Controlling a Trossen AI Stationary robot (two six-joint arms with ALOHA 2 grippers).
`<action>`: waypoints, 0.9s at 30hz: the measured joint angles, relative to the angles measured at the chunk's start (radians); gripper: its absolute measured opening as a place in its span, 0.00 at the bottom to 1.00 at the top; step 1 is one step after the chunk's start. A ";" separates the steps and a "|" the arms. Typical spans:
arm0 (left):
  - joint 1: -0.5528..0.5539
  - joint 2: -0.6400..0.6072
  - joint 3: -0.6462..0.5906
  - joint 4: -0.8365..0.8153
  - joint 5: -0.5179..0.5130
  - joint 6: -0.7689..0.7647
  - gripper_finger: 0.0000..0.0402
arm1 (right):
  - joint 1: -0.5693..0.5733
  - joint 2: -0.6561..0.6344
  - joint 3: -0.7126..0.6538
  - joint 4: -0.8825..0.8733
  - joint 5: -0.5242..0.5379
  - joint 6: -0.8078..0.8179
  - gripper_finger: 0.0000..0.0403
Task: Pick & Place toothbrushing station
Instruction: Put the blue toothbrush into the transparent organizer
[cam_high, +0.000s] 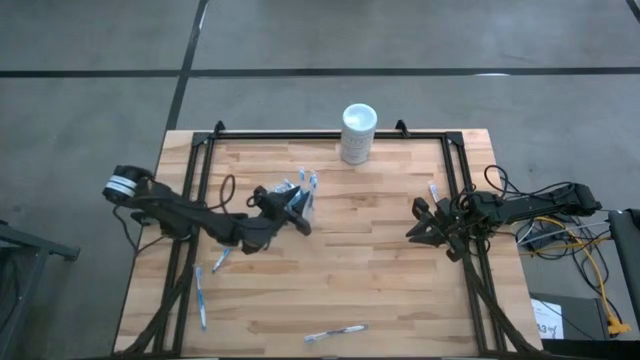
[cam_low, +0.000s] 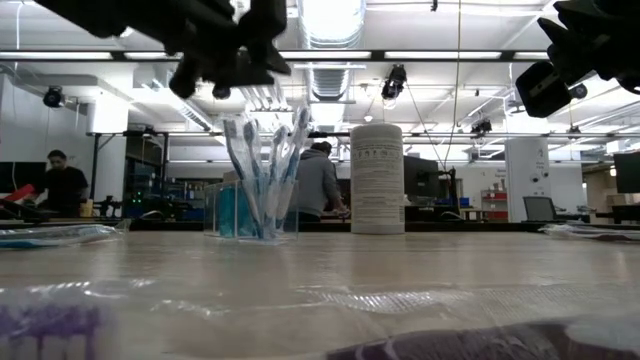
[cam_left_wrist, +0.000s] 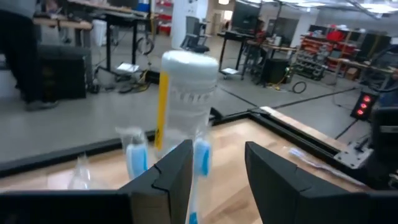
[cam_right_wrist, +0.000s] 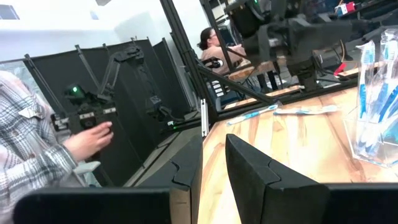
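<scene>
Behind cup (cam_high: 305, 195), white cylinder (cam_high: 359, 133); left gripper (cam_high: 297, 214) jaws spread above cup; right gripper (cam_high: 419, 224) nearly closed.

Bright, even ceiling lights (cam_low: 330, 20) glare in the low view; the table (cam_low: 320, 290) foreground blurs badly. From above, shadows are soft. The white cylinder (cam_left_wrist: 186, 106) looks smeared, and a person's hand (cam_right_wrist: 90, 140) is soft

You see two dark, jointed arms; the left arm (cam_high: 190, 212) carries a white band near its base, and black cables trail from the right arm (cam_high: 520, 208).
</scene>
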 joint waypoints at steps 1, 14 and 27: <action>-0.005 -0.019 0.000 -0.001 0.002 0.026 0.38 | 0.000 0.000 0.000 0.000 0.000 0.000 0.17; -0.063 -0.299 0.000 -0.271 0.001 0.038 0.38 | 0.000 0.000 0.000 0.000 0.000 0.000 0.17; -0.065 -0.521 -0.002 -1.049 0.254 -0.696 0.38 | 0.000 0.000 0.000 0.000 0.000 0.000 0.17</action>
